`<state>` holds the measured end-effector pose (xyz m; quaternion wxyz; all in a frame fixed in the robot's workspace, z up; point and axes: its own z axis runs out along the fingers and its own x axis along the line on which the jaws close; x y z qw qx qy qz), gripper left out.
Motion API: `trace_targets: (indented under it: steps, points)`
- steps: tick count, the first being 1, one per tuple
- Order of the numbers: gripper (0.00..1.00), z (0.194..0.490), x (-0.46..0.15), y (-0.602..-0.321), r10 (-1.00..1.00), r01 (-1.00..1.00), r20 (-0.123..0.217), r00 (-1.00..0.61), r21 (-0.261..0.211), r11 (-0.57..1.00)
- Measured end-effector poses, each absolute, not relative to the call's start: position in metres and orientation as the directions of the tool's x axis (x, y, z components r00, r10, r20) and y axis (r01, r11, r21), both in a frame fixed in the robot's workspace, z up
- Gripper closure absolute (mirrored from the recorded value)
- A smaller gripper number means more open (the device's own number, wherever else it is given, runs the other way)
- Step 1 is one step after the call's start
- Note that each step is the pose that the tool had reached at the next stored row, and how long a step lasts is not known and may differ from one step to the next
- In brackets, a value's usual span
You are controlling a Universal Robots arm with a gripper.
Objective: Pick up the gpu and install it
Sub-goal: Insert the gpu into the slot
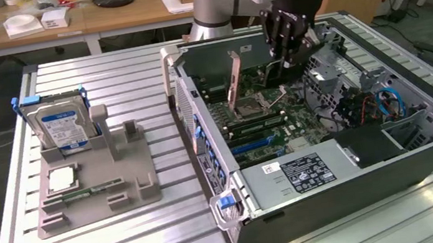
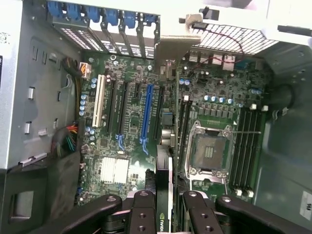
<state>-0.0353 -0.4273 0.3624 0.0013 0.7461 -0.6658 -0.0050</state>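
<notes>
Slatted table (image 1: 93, 75) is carrying everything. Open computer case (image 1: 359, 184) is lying on its side directly under the gripper (image 1: 290, 55) (image 2: 165, 197). Motherboard (image 2: 131, 146) is facing up beneath the fingers. Gray fixture (image 1: 100, 193) is sitting well away from the gripper, outside the case, holding the hard drive (image 1: 62, 126) upright. Gripper is clamping the gpu (image 2: 163, 170) edge-on between both fingers; card is hanging inside the case, over the board, between the long blue slot (image 2: 147, 114) and CPU socket (image 2: 209, 151)
</notes>
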Motion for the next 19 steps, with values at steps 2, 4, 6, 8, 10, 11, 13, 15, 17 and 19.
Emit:
trace_targets:
  steps: [2,4,6,8,10,11,13,15,17,19]
  points:
    - [0.74,0.359,-0.035,-0.428,-0.994,-0.994,-0.006,0.113,0.009,-0.113]
    - [0.74,0.355,-0.035,-0.429,-0.994,-0.994,-0.006,0.113,0.009,-0.113]
    - [0.74,0.351,-0.035,-0.429,-0.994,-0.994,-0.006,0.113,0.009,-0.113]
    - [0.74,0.348,-0.035,-0.43,-0.994,-0.993,-0.006,0.114,0.009,-0.114]
    - [0.74,0.344,-0.035,-0.433,-0.994,-0.994,-0.006,0.108,0.008,-0.108]
    - [0.74,0.342,-0.036,-0.434,-0.995,-0.995,-0.005,0.103,0.006,-0.103]
    - [0.74,0.339,-0.035,-0.434,-0.996,-0.996,-0.005,0.084,0.004,-0.084]
    - [0.74,0.335,-0.036,-0.434,-0.998,-0.998,-0.005,0.065,0.004,-0.065]
    - [0.74,0.332,-0.036,-0.435,-0.999,-0.999,-0.005,0.049,0.004,-0.049]
    - [0.74,0.332,-0.035,-0.438,-0.999,-0.999,-0.004,0.046,0.004,-0.046]
